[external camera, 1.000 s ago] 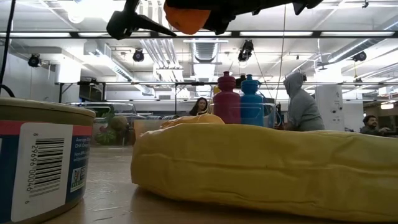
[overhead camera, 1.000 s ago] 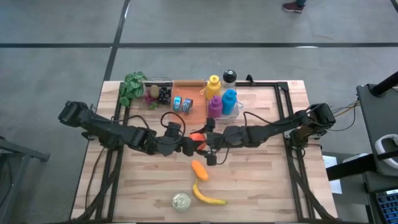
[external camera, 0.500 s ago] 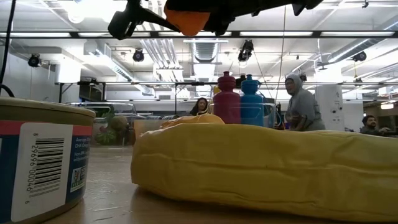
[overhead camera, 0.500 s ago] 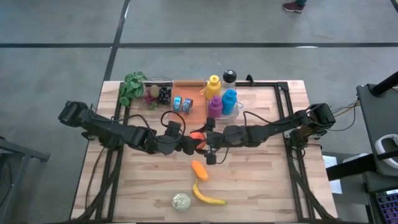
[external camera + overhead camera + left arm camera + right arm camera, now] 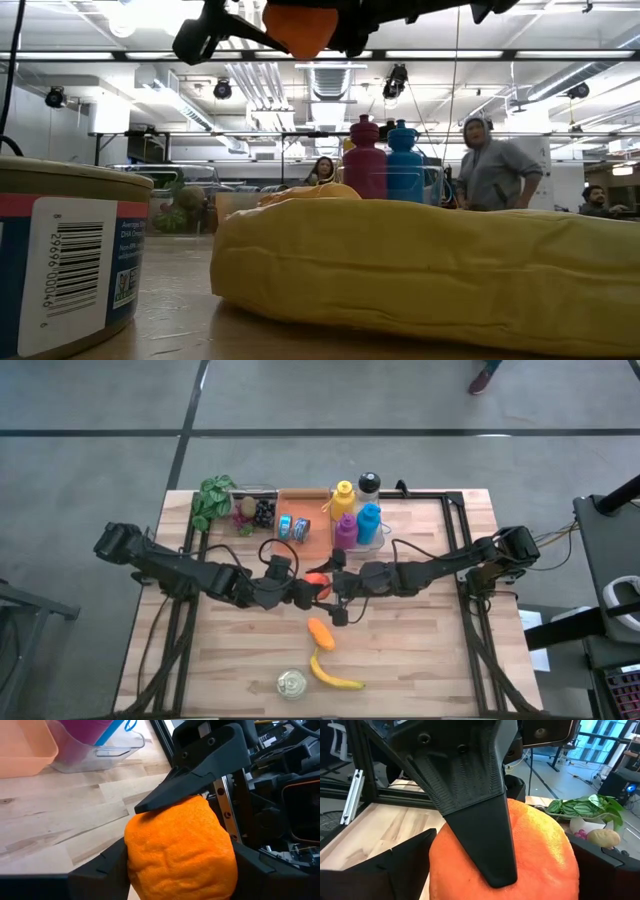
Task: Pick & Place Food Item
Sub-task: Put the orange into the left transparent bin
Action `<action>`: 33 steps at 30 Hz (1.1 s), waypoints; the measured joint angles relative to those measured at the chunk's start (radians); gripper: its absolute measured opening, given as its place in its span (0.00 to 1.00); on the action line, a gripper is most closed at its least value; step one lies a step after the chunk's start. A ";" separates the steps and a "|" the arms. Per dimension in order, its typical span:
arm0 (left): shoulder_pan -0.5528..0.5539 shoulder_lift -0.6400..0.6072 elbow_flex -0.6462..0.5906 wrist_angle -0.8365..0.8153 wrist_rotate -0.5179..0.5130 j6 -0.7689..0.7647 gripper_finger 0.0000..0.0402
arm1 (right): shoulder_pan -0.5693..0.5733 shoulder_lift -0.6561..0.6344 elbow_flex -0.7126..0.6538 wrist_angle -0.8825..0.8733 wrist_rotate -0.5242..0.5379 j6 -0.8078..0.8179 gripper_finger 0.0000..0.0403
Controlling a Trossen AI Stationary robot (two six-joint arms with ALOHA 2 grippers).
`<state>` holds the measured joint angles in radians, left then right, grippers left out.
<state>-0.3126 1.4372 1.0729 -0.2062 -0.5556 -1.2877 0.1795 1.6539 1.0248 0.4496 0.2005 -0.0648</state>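
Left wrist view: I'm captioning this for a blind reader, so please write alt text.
A round, dimpled orange fruit fills the centre, gripped between the left hand's two dark fingers, with a dark finger of the right hand resting against its top. Behind lie the pale wooden table, a clear plastic bin and a peach tray.

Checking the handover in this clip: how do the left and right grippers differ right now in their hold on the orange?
The left gripper has its fingers pressed against both sides of the orange; the right gripper stands open around it, its fingers spread to either side. The left reaches in from the table's left, the right from its right. Both meet at the orange, held above the table at mid-table.
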 joint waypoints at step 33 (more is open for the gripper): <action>0.006 0.000 0.000 -0.001 -0.002 0.000 0.59 | 0.030 -0.228 0.000 -0.473 -0.001 0.020 0.92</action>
<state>-0.3062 1.4370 1.0729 -0.2076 -0.5571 -1.2880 0.2092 1.4261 1.0248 -0.0239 0.1997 -0.0449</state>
